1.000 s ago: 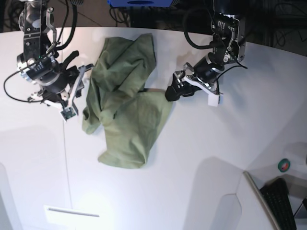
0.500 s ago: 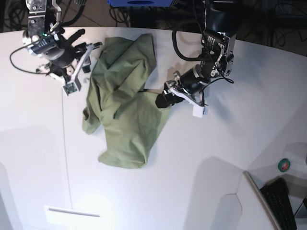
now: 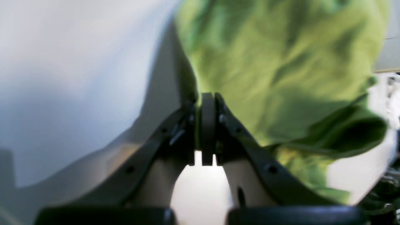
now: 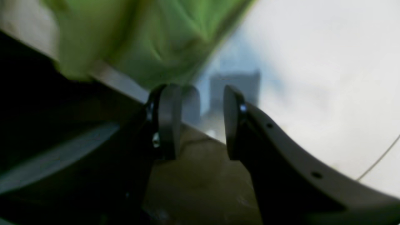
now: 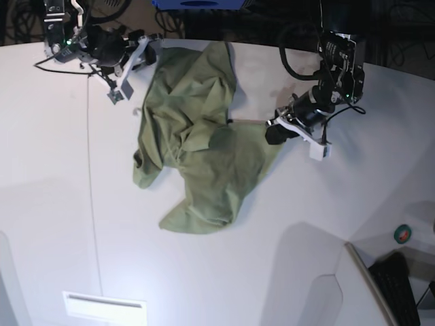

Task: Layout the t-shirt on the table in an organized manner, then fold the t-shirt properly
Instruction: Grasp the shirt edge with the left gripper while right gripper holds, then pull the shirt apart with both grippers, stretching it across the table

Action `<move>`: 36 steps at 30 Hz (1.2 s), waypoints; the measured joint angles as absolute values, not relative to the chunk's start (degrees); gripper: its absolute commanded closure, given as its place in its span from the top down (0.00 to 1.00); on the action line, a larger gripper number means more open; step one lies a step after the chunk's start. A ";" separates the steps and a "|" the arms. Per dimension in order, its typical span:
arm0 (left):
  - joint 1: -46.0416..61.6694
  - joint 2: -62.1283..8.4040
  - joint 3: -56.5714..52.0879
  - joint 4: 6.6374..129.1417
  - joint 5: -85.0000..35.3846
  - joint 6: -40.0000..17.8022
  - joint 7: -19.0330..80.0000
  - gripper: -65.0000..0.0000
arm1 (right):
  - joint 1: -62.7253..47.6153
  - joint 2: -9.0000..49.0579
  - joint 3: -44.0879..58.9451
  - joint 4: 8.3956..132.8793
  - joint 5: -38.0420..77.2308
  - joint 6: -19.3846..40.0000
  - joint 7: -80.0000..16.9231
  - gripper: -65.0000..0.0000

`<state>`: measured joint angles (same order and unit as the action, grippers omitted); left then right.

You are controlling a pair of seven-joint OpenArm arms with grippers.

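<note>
- The t-shirt (image 5: 197,156) lies crumpled on the table (image 5: 61,224); nothing is spread or folded.
- Left gripper (image 5: 274,133) pinches the shirt's edge.
- Right gripper (image 5: 139,53) is half open and empty near the collar end.

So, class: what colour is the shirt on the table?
Plain olive green, no pattern. The shirt shows best in the base view, crumpled on the white table.

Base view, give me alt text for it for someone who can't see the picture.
A crumpled olive-green t-shirt lies unfolded on a white table, seen from above. The left gripper, shut, pinches the shirt's right-hand edge, while the right gripper is open near the shirt's upper left corner. Dark cables run along the far edge.
</note>
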<state>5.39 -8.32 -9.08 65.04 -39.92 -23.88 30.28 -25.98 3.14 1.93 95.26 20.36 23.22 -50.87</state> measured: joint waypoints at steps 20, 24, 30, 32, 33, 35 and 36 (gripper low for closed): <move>5.74 -7.79 -8.86 68.07 -39.40 -23.51 34.37 0.00 | -14.85 4.78 -8.10 75.53 26.72 26.72 -39.07 0.00; 4.38 -8.82 -9.47 75.61 -39.55 -22.26 41.85 0.00 | -12.91 6.11 -4.56 74.85 26.59 26.68 -38.61 0.00; -1.63 -12.84 -9.65 81.19 -39.57 -14.94 46.02 0.00 | -6.42 13.08 4.97 74.06 21.12 23.35 -44.03 0.00; -2.68 -13.37 -9.61 80.84 -39.29 -14.79 46.06 0.00 | -4.54 16.12 5.43 72.77 20.71 23.16 -45.87 0.00; -3.16 -13.56 -9.52 80.68 -39.48 -14.79 46.17 0.00 | -3.36 17.04 5.41 71.94 20.51 23.14 -46.33 0.00; -4.32 -13.74 -9.43 80.68 -39.38 -14.76 46.15 0.00 | -0.16 18.63 5.32 69.84 20.67 23.09 -46.26 0.00; -4.84 -13.82 -9.50 80.82 -39.29 -14.74 46.19 0.00 | 1.85 19.64 5.23 68.82 21.06 23.18 -46.19 0.00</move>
<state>-4.84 -13.82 -9.50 80.82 -39.29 -14.74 46.19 1.85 19.64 5.23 68.82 21.06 23.18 -46.19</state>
